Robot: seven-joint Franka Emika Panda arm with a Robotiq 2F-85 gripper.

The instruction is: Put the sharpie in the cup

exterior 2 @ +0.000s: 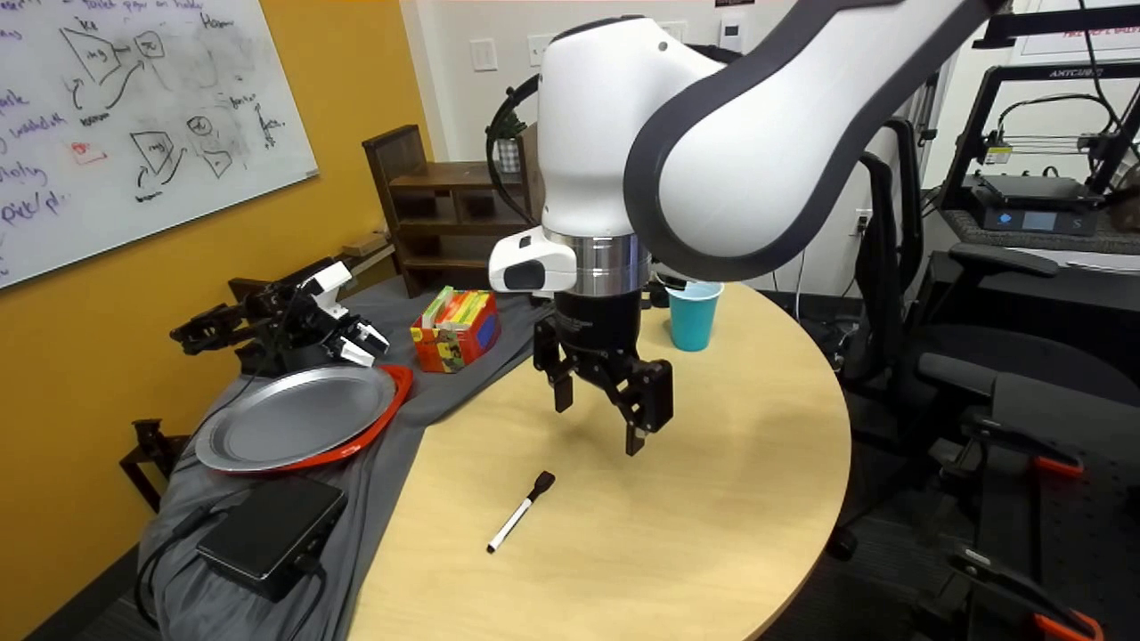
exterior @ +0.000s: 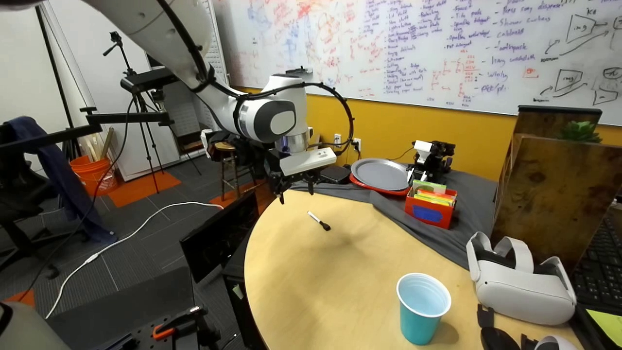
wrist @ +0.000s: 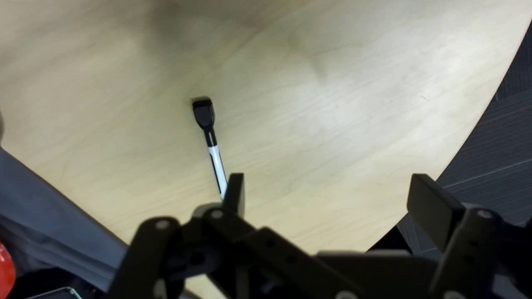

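Black-and-white dry-erase marker [exterior 2: 518, 515] lies on a wooden table [exterior 2: 712, 516]; a Robotiq gripper [exterior 2: 598, 430] hangs above, empty, jaws parted, presumably to straddle it; the turquoise cup [exterior: 419, 326] stands upright, apparently awaiting the marker.

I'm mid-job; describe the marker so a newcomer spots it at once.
Find the pale wooden table with the curved edge. In both exterior views the marker lies on it, apart from the upright blue cup. Unlike the cup, it is thin and white-barrelled, with a wide black end.
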